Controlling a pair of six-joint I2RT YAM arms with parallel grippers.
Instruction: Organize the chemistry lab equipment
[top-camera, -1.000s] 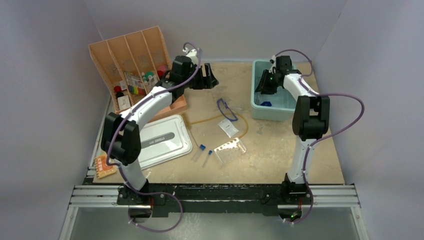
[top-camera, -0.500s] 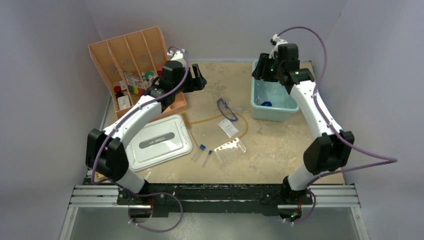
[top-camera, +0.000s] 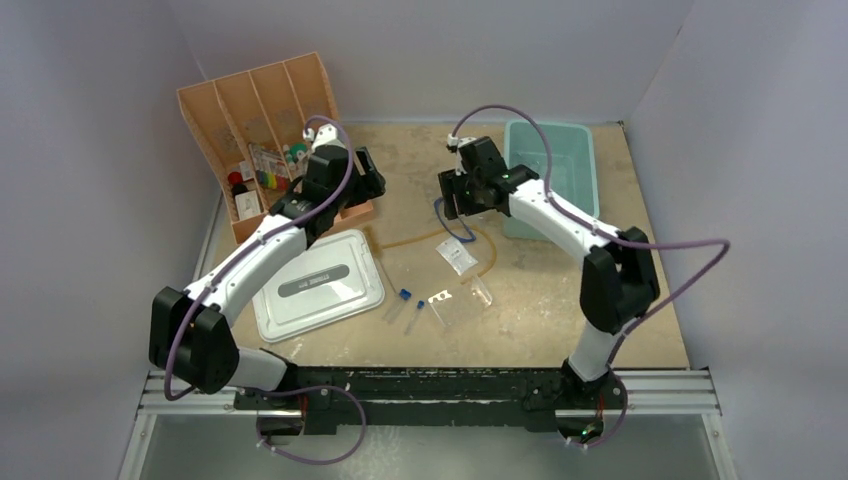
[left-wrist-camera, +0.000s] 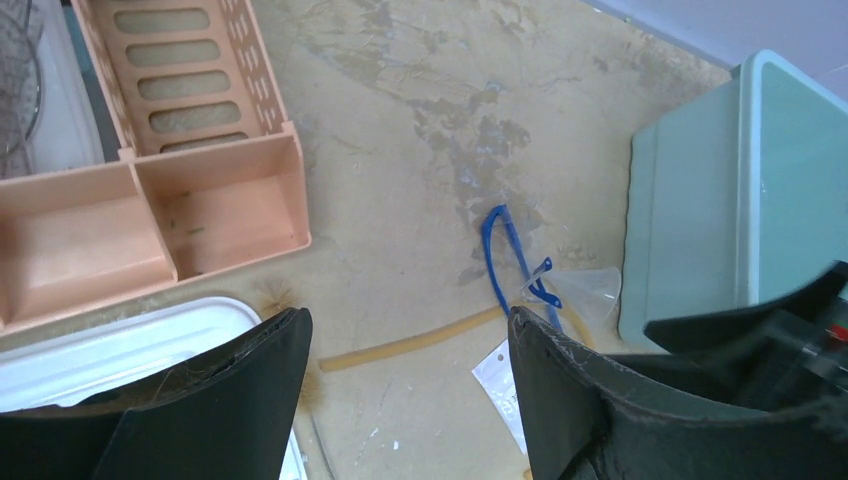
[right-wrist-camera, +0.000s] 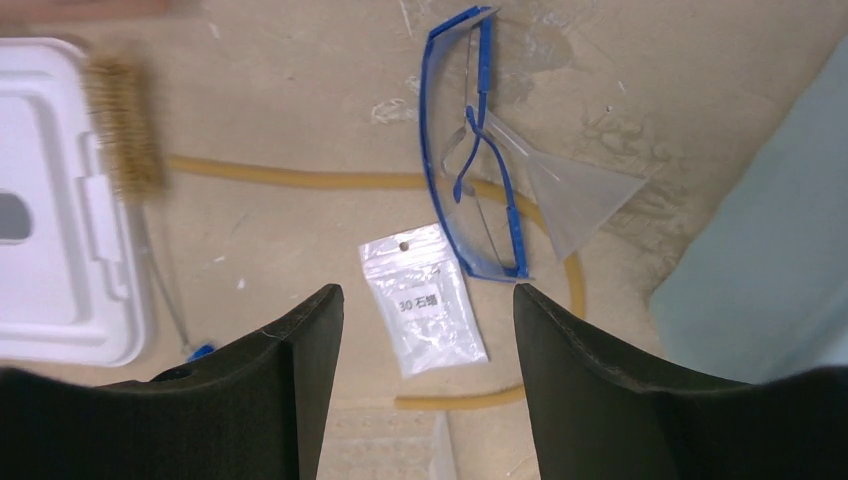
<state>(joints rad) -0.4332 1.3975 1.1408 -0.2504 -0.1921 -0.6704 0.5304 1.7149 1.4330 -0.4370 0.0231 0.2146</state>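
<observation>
Progress: early. Lying loose on table (top-camera: 560, 300), awaiting sorting: goggles (right-wrist-camera: 470, 150), packet (right-wrist-camera: 425, 300), rubber tube (right-wrist-camera: 300, 180), test tubes (top-camera: 404, 297), rack (top-camera: 462, 297). Sitting in bin (top-camera: 585, 150): hard telling what. Hovering over goggles and packet, fingers (right-wrist-camera: 290, 390) apart, gripping nothing: right gripper (right-wrist-camera: 428, 320). Hanging beside organizer (top-camera: 215, 110), fingers (left-wrist-camera: 250, 380) spread, empty: left gripper (left-wrist-camera: 405, 330). Crowding goggles: funnel (right-wrist-camera: 585, 200) touching, tube looping beneath; lid (top-camera: 318, 283) lying nearby.

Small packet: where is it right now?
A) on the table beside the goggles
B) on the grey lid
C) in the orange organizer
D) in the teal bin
A: in the right wrist view the small packet lies flat on the table, right next to the blue-framed goggles.
</observation>
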